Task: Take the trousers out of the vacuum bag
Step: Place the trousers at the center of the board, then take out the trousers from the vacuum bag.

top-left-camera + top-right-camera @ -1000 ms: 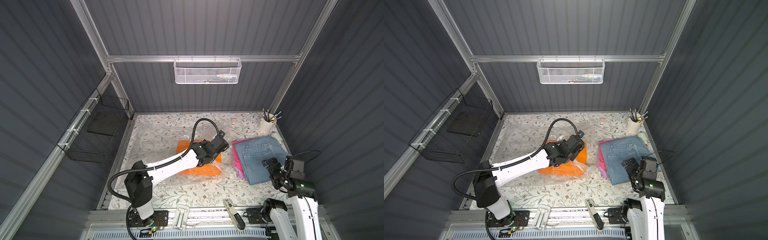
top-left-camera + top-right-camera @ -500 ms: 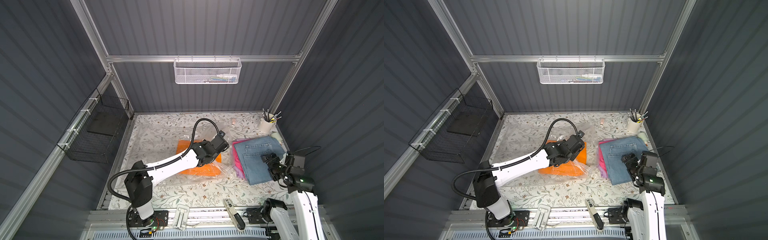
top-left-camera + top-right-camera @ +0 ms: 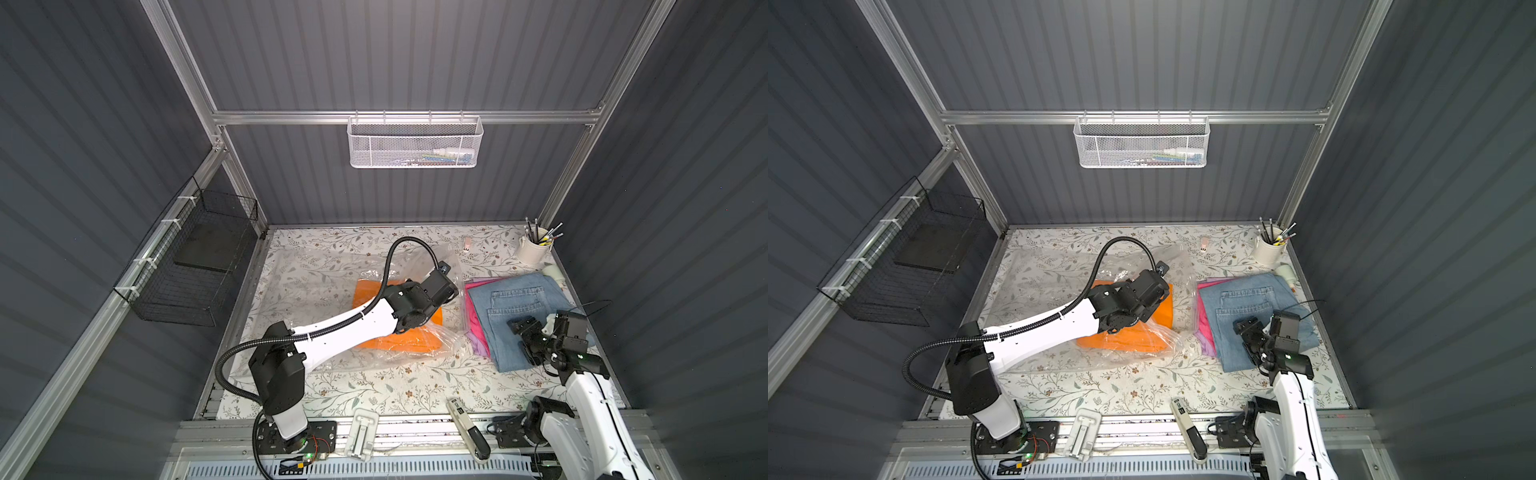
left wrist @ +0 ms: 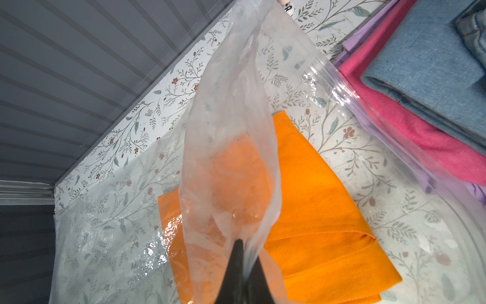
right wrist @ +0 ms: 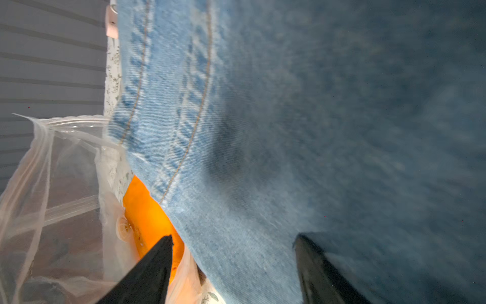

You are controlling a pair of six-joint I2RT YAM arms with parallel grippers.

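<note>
Both top views: four trousers and one vacuum bag [image 3: 316, 274] are counted on the floral counter [image 3: 374, 386]. One pair, the orange trousers [image 3: 411, 341], is seen inside the bag. Three pairs are stacked just beside the bag's open end: denim trousers [image 3: 515, 299] on top, pink trousers [image 3: 471, 307] under them, lilac trousers [image 3: 480, 344] at the bottom. The left hand [image 3: 451, 291] is held over the bag's mouth. The right hand [image 3: 1250, 336] is held over the denim's near part. One pen cup [image 3: 532, 251] is seen at the far corner.

Left wrist view: the left hand [image 4: 240, 252] is pinched together on a raised fold of the vacuum bag [image 4: 231, 105]. The orange trousers [image 4: 315, 197] lie flat beneath the plastic. The three-pair stack is seen past the zip edge.

Right wrist view: the right hand [image 5: 234, 252] has its two jaws apart over the denim trousers [image 5: 289, 131]. Contact with the cloth cannot be told. One orange corner [image 5: 147, 210] is seen through the bag.
</note>
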